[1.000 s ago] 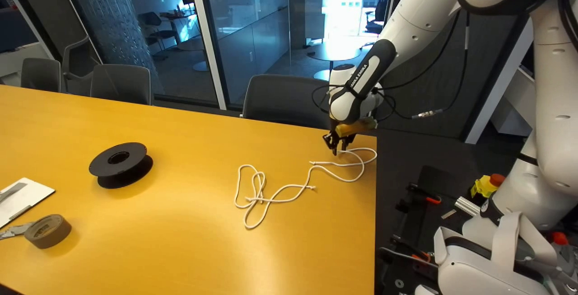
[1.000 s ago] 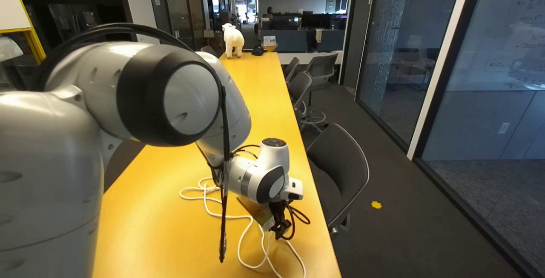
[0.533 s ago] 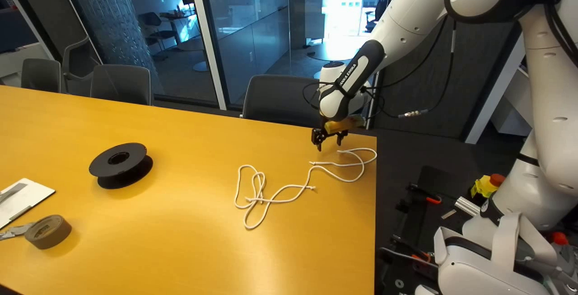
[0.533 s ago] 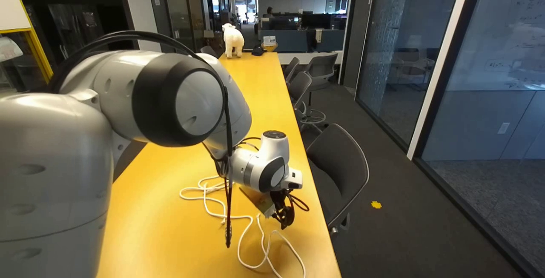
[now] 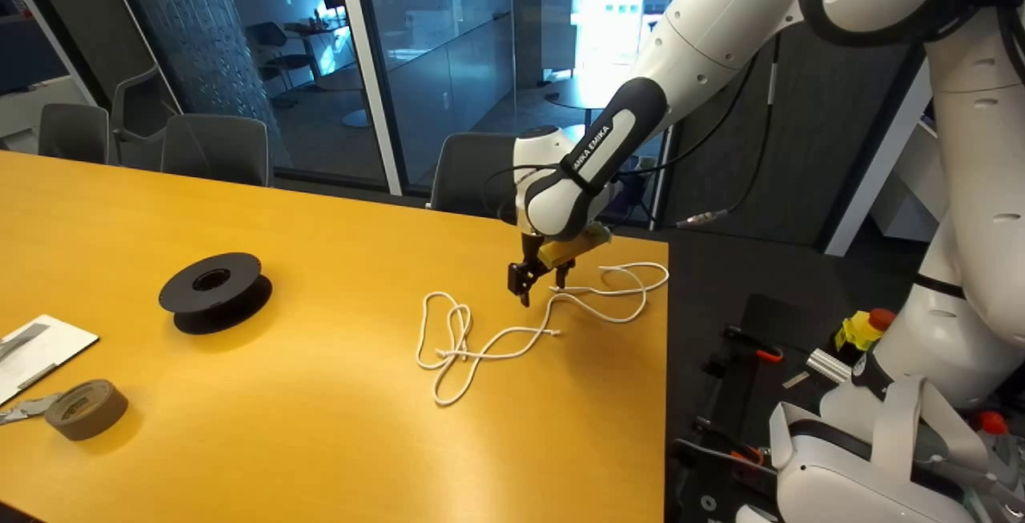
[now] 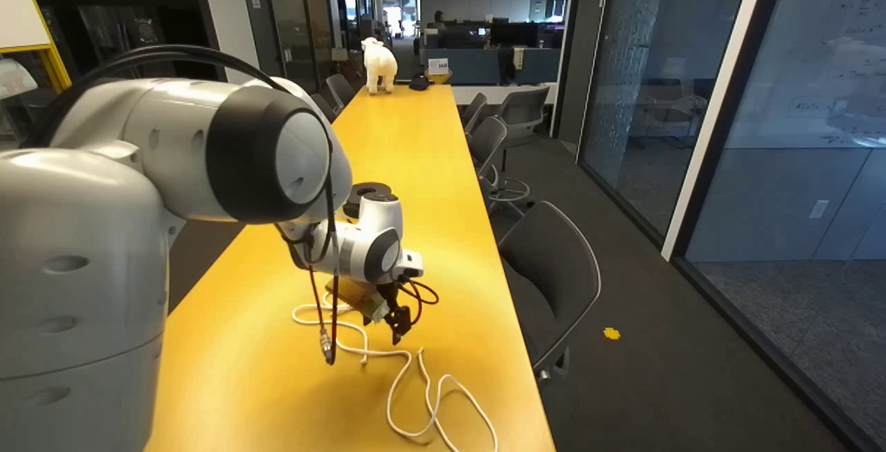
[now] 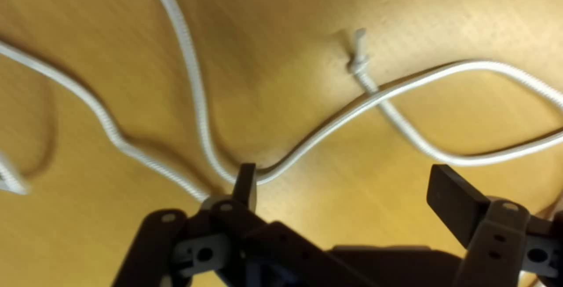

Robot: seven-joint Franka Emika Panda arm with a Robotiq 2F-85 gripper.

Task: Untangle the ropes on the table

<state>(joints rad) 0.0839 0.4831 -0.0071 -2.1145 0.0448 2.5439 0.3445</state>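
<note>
Several curves of thin white cord (image 7: 192, 65) are lying in wavy loops across the large, smooth mustard-yellow table (image 5: 344, 443), strands crossing in places. Change: the black two-finger gripper (image 7: 343, 175) is no longer hovering at the cord end by the table's corner; it is now hanging over the middle stretch, jaws standing wide apart, pinching nothing. Judgement: the corner stretch is probably being left as it lies, while the crossed loops toward the round black spool (image 5: 215, 299) are still awaiting separation.
</note>
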